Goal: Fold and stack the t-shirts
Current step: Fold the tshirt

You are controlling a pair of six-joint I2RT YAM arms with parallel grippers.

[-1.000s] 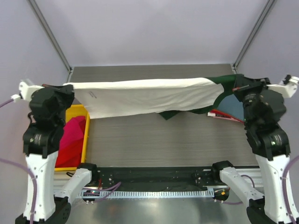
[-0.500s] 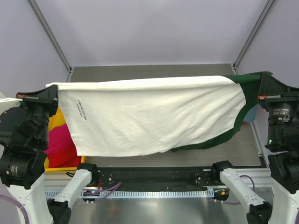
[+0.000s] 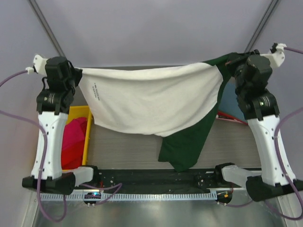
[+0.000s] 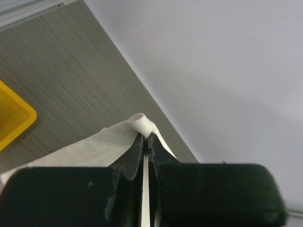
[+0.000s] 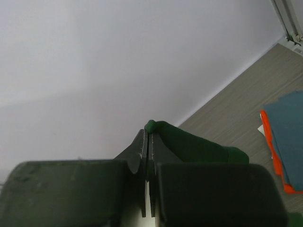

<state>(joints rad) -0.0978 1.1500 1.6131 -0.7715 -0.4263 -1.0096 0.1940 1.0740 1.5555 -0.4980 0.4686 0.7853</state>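
A cream-white t-shirt [image 3: 151, 101] with dark green sleeves hangs stretched in the air between both arms, its small black print near the left end. My left gripper [image 3: 78, 73] is shut on the white corner [image 4: 142, 120]. At the far right my right gripper [image 3: 232, 59] is shut on the green edge [image 5: 189, 144]. One green sleeve [image 3: 184, 146] dangles low toward the near edge. A red t-shirt [image 3: 73, 142] lies in the bin. A slate-blue t-shirt [image 5: 286, 137] on an orange one [image 5: 267, 130] lies at the right, mostly hidden in the top view.
The yellow bin [image 3: 81, 112] stands at the left under my left arm, its corner also in the left wrist view [image 4: 16, 116]. Grey wooden tabletop [image 3: 132, 146] lies under the hanging shirt. A pale back wall [image 3: 151, 33] stands close behind both grippers.
Both arms have swung toward the back wall with the shirt still between them. The shirt is farther from the camera and one green sleeve has dropped down.
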